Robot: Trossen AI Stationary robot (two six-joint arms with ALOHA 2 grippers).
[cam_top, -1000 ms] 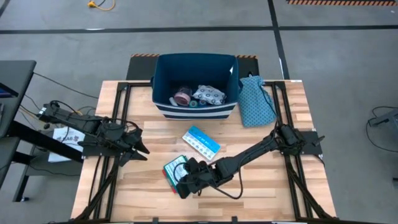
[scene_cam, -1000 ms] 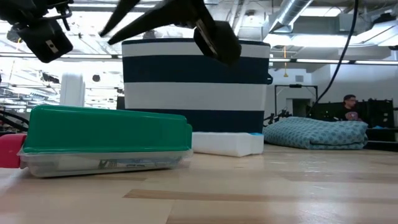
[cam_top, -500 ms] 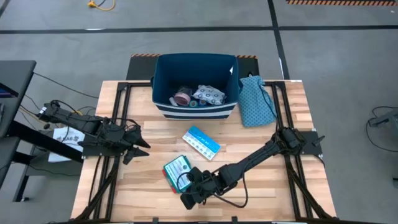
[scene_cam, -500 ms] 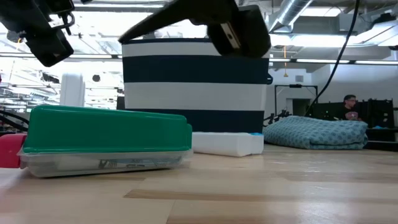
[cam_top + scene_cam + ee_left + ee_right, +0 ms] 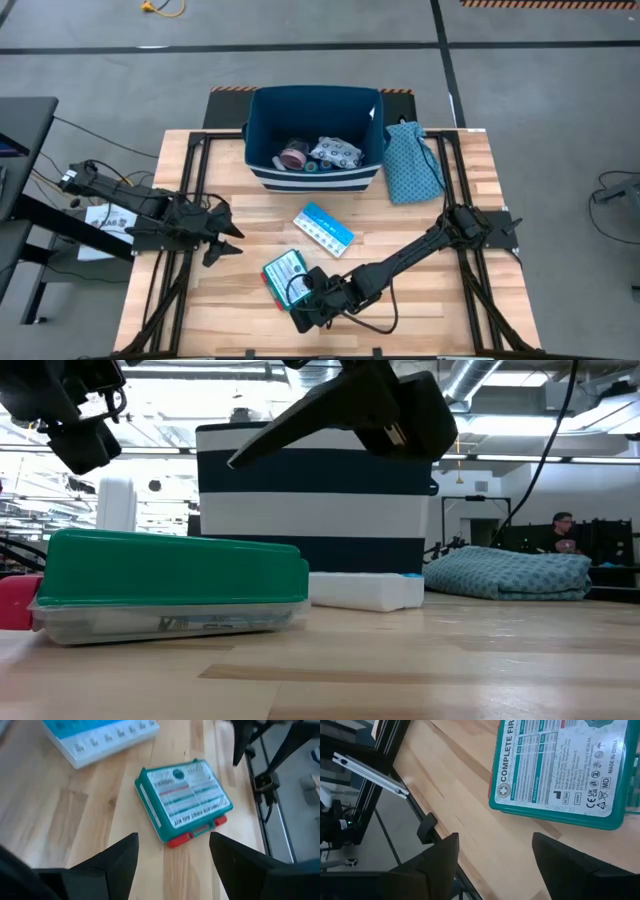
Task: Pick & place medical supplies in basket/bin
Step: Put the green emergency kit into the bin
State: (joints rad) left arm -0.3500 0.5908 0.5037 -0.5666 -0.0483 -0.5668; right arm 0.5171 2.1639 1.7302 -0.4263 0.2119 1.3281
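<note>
A teal flat box [image 5: 285,275] with red latches lies flat on the wooden table, near its front edge; it also shows in the left wrist view [image 5: 182,800], the right wrist view [image 5: 560,770] and the low view [image 5: 170,585]. A light-blue and white packet [image 5: 323,228] lies flat behind it. The dark navy bin [image 5: 262,120] stands at the far edge, holding a pink roll [image 5: 294,155], a white patterned pouch [image 5: 335,150] and a small green tape roll [image 5: 312,167]. My right gripper [image 5: 495,840] is open over bare wood just near of the box. My left gripper [image 5: 172,840] is open, left of the box and aimed at it.
A teal dotted cloth [image 5: 410,162] lies right of the bin. Black frame rails [image 5: 185,200] run along the table's left and right sides. The table's near edge [image 5: 427,827] is close under my right gripper. Bare wood lies right of the packet. A person sits far behind the table [image 5: 562,525].
My right gripper has drawn back from over the teal box's near end toward the table's near edge and now hovers beside the box. The box lies where it did.
</note>
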